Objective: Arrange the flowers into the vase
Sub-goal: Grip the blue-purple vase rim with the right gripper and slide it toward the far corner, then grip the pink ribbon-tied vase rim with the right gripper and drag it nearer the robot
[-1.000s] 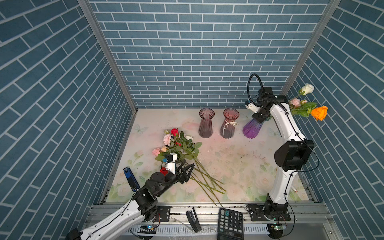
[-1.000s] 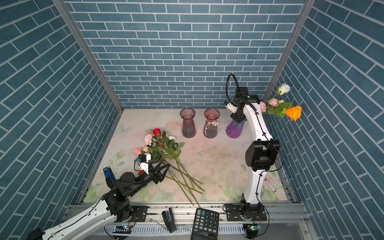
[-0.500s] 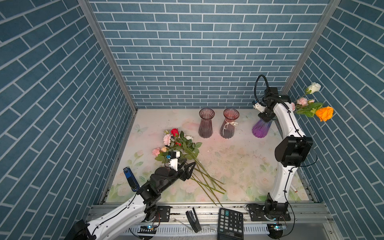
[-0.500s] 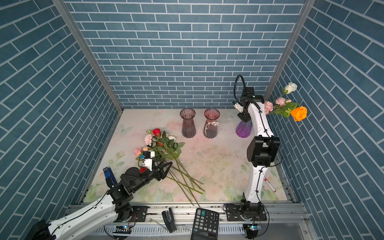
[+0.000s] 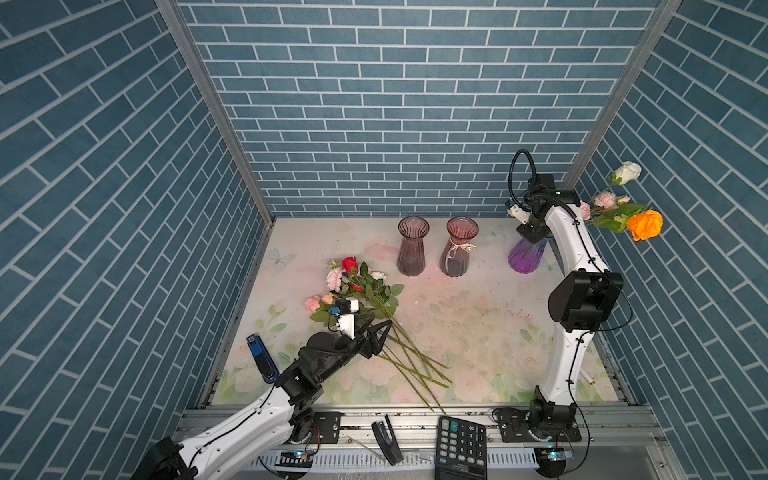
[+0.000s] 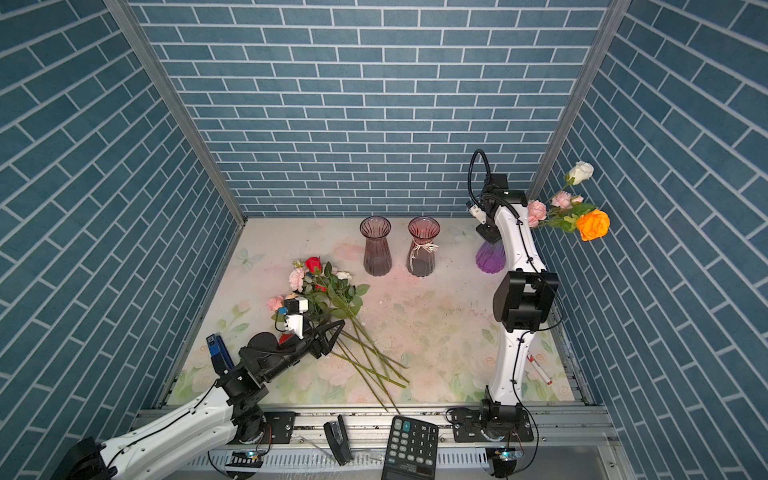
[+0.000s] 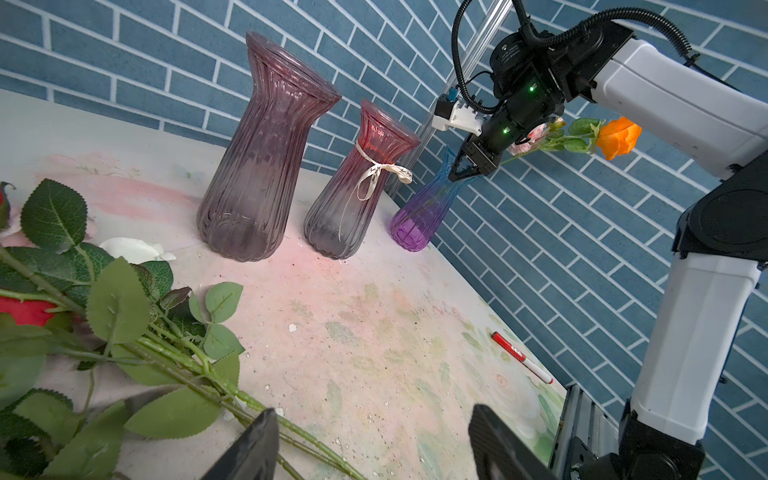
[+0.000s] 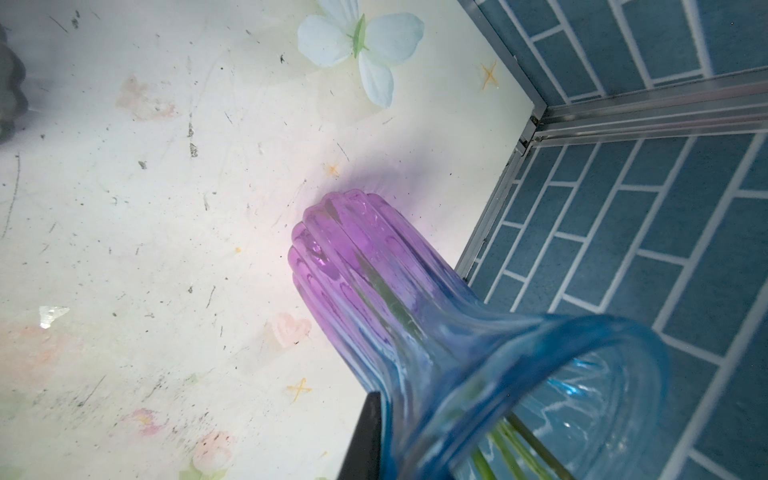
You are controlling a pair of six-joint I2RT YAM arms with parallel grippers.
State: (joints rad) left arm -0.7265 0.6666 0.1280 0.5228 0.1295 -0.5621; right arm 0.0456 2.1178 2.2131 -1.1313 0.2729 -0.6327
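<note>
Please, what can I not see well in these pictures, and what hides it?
Some flowers on the table: both top views, covered by the left wrist camera.
Fingertips of the right gripper: too small in both top views; right wrist view shows one finger, the rest cut off.
Stems inside the purple vase: right wrist view, blurred by coloured glass.
Calculator: both top views, cut by the bottom edge.

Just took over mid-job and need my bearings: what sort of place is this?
Probably a staged robot test booth, not a real room: brick-print wall panels held in aluminium posts, a floral-print tabletop, and a metal mounting rail along its front edge.
</note>
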